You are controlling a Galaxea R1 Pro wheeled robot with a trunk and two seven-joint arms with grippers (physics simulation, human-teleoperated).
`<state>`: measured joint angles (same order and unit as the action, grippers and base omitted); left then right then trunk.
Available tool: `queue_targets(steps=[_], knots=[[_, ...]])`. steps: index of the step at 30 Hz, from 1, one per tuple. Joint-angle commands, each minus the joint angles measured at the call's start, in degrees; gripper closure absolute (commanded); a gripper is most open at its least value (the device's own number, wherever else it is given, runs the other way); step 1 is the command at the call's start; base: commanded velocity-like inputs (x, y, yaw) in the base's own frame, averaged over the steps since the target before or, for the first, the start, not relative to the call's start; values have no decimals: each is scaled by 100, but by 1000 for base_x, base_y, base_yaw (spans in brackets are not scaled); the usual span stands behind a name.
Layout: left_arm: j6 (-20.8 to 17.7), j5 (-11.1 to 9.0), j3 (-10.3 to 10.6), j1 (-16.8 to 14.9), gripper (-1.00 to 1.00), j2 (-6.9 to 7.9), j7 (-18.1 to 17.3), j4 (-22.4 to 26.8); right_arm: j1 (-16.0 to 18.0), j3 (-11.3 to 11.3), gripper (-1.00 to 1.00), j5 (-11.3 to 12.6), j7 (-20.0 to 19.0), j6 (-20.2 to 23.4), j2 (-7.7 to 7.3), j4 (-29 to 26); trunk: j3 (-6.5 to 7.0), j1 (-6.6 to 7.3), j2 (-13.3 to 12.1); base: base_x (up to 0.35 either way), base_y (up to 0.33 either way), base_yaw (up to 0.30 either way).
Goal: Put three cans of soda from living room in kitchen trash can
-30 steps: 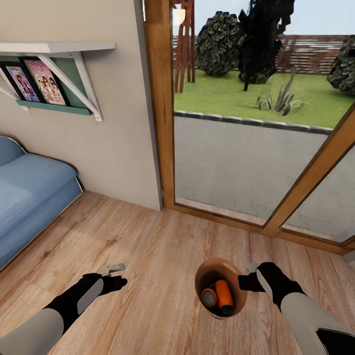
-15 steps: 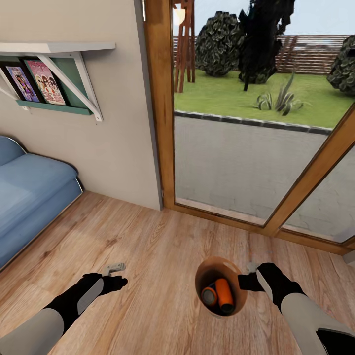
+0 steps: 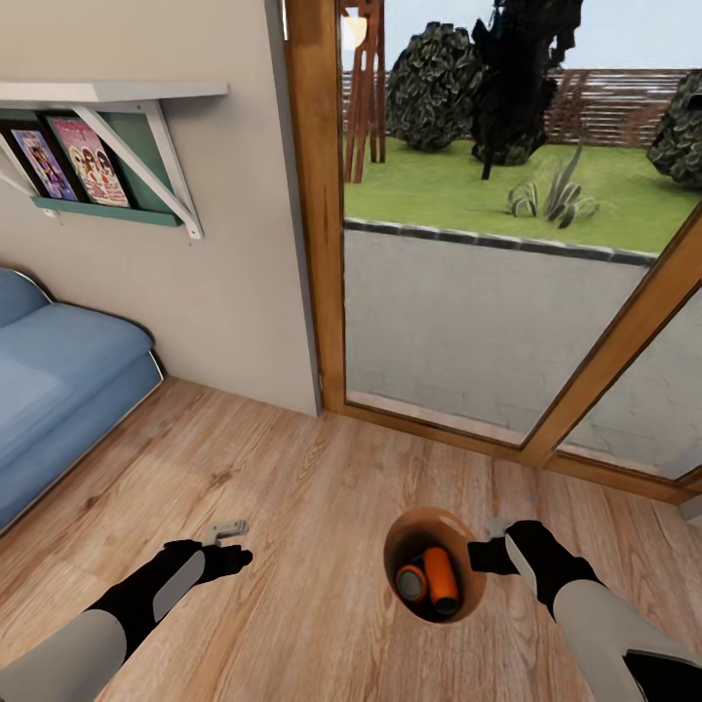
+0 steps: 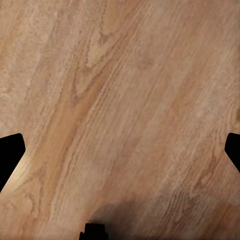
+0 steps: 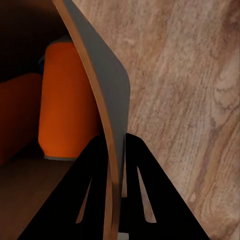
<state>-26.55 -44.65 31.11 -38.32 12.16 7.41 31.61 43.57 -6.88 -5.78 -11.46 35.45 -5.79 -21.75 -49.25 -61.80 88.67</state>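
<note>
The copper-brown tash can hangs just above the wooden floor at the lower right of the head view. My right gripper is shut on its rim. Two orange cans of soda lie inside it, side by side. In the right wrist view the fingers pinch the thin bin wall between them at the right gripper, with an orange can just behind the wall. My left gripper hovers open over bare floor at the lower left; between its fingers at the left gripper is nothing but planks.
I am in the living room. A blue sofa stands at the left under a wall shelf with magazines. Wood-framed glass doors onto a garden stand straight ahead. Wooden floor stretches between them.
The tash can has shifted and tilted very slightly in my right gripper, and the cans inside moved a little with it. The left arm and the view have stayed still.
</note>
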Motion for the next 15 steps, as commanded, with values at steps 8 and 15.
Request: queue_targets(steps=[8, 15], knots=[[0, 0, 0, 0, -100, -1, -8, 2, 2, -14, 100, 66, -23, 6, -19, 4, -54, -66, 122, 0, 0, 0], [-5, -4, 0, 0, -100, -3, -9, 3, 2, -22, 100, 68, -23, 6, -32, 4, -180, -220, 403, 0, 0, 0]])
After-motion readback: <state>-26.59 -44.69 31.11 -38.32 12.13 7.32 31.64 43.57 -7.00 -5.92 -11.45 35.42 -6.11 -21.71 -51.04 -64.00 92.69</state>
